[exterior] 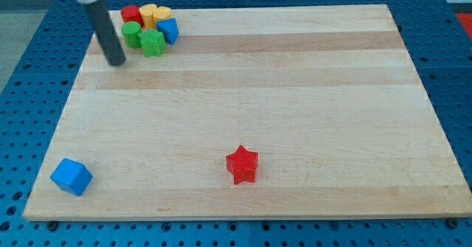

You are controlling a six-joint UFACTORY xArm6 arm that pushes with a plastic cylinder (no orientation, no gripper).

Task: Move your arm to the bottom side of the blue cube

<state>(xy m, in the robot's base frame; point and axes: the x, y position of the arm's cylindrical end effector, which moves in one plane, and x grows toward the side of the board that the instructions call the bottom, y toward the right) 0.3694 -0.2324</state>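
Observation:
The blue cube [71,176] lies near the board's bottom left corner. My dark rod comes down from the view's top left, and my tip [116,62] rests on the board near the top left. The tip is far above the blue cube and a little to its right. It stands just left of a cluster of blocks.
The cluster at the top left holds a red block [131,14], two yellow blocks [155,14], a green block [131,33], a green star-like block [153,43] and a blue block [169,31]. A red star [242,164] lies at the bottom centre. The wooden board [295,92] sits on a blue perforated table.

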